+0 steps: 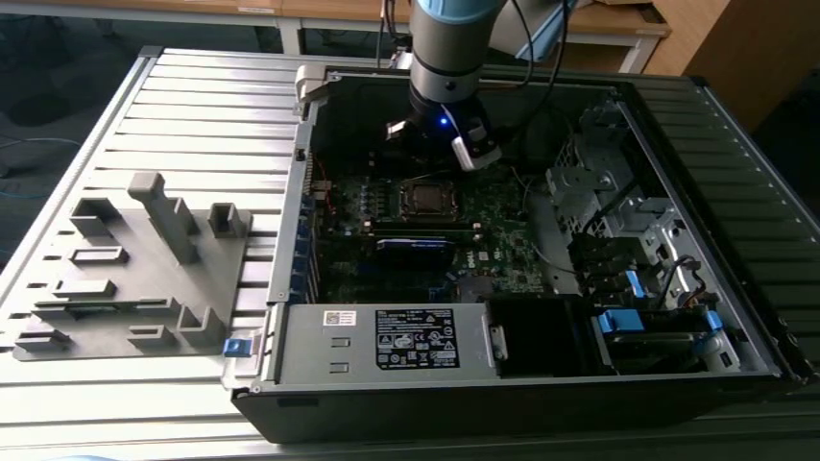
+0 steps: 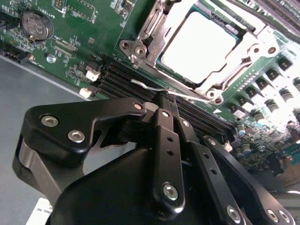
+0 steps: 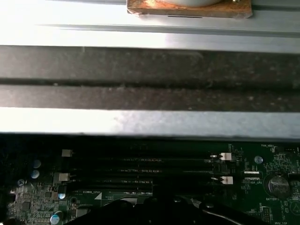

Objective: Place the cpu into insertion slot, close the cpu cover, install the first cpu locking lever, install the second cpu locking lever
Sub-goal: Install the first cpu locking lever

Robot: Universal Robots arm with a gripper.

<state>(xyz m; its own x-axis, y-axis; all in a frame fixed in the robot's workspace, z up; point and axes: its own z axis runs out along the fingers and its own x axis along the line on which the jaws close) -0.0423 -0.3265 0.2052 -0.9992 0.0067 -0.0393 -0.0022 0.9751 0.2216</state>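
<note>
The cpu [image 2: 199, 47] lies flat in its socket, its silver top bright. The cpu cover [image 2: 151, 33], a silvery frame, is down around it. In the exterior view the socket with the cpu cover [image 1: 423, 198] sits mid-board, just in front of my gripper [image 1: 436, 154]. In the second wrist view my gripper [image 2: 168, 98] is shut, its black fingertips [image 2: 162, 112] together right over a thin silvery locking lever [image 2: 143, 85] that runs along the socket's near edge. Whether the tips touch the lever I cannot tell.
The motherboard lies in an open computer case [image 1: 717, 115] with steel walls all round. Black memory slots [image 2: 117, 77] and a coin battery [image 2: 35, 26] sit beside the socket. A power supply [image 1: 384, 338] fills the case front. A grey fixture [image 1: 141, 269] rests on the table at the exterior view's left.
</note>
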